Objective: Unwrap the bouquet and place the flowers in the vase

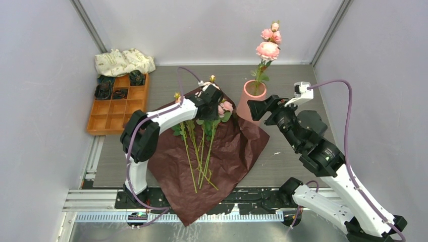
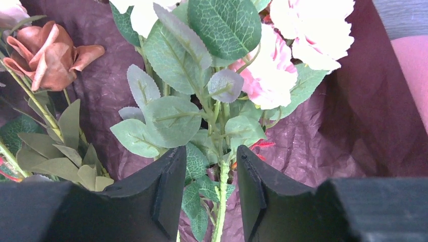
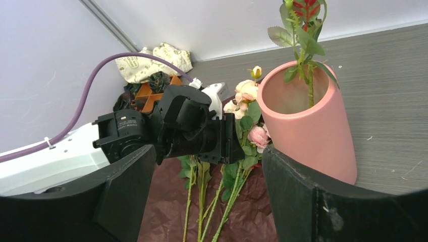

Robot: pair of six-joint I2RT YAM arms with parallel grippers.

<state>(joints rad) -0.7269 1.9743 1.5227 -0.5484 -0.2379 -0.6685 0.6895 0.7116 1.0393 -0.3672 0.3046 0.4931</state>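
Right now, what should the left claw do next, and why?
Probably close the left claw on the stem between its open jaws: the other flowers lie loose on the unfolded paper, and one rose stands in the vase.

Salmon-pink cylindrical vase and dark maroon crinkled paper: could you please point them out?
Salmon-pink cylindrical vase (image 3: pixel 315 143): right wrist view, outer wall.
Dark maroon crinkled paper (image 1: pixel 237 151): top external view, bare right half.
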